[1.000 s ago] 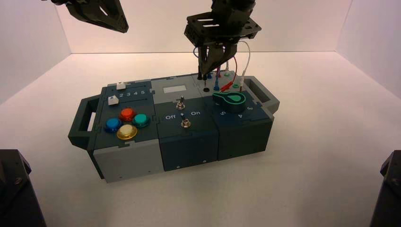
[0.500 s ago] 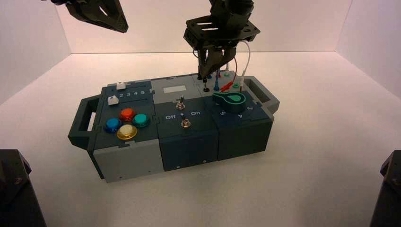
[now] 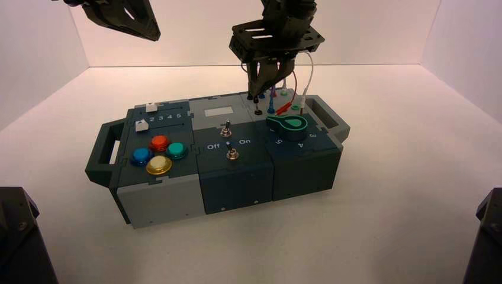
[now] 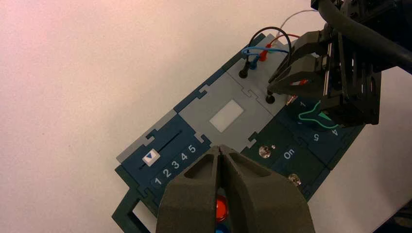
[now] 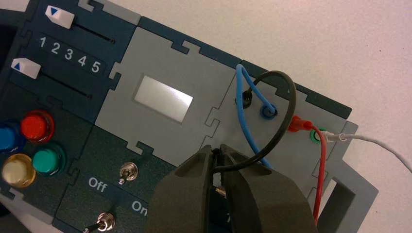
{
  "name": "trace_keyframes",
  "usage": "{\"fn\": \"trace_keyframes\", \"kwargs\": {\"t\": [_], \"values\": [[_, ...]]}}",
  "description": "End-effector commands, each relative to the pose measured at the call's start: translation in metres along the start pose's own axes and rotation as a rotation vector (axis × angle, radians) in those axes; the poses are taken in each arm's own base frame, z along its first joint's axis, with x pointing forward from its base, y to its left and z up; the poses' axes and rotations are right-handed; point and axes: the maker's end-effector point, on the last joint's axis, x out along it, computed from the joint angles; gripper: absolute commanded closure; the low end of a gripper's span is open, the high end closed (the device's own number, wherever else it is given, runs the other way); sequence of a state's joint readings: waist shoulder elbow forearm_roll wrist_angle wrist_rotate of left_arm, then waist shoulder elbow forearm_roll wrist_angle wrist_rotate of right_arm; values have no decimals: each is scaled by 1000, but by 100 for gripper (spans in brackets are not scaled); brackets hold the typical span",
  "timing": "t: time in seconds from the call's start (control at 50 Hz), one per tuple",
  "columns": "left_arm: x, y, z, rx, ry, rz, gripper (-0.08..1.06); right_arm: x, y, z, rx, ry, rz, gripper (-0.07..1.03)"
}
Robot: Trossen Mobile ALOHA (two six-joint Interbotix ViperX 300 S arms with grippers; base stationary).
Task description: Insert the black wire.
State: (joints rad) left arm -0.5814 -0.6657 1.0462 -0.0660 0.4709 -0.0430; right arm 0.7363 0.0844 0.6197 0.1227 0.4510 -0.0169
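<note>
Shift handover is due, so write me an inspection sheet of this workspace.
Surface: pale tabletop, nothing seen on it besides the box
Job's things: black wire arches from a black socket to the right gripper
Clutter: nothing seen
Grippers: right, jaws closed on the wire's near end, over the nearer black socket; left, idle left of it, jaws shut
Cables: blue, red, white
Surroundings: pale walls
</note>
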Motion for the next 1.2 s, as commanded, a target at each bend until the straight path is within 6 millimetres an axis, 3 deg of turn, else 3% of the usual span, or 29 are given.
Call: {"fn": "trace_keyframes", "kwargs": {"t": [0.02,0.96,1.2], "values": [[-3,0,11,3,-31,1,101,-11,3,12,-3,-41,5,98],[-3,1,11,1,-33,5,101,-24,4,16,-2,-62,8,98],[-4,1,12,-1,-37,4,101,-19,3,11,1,-44,7,98]]}}
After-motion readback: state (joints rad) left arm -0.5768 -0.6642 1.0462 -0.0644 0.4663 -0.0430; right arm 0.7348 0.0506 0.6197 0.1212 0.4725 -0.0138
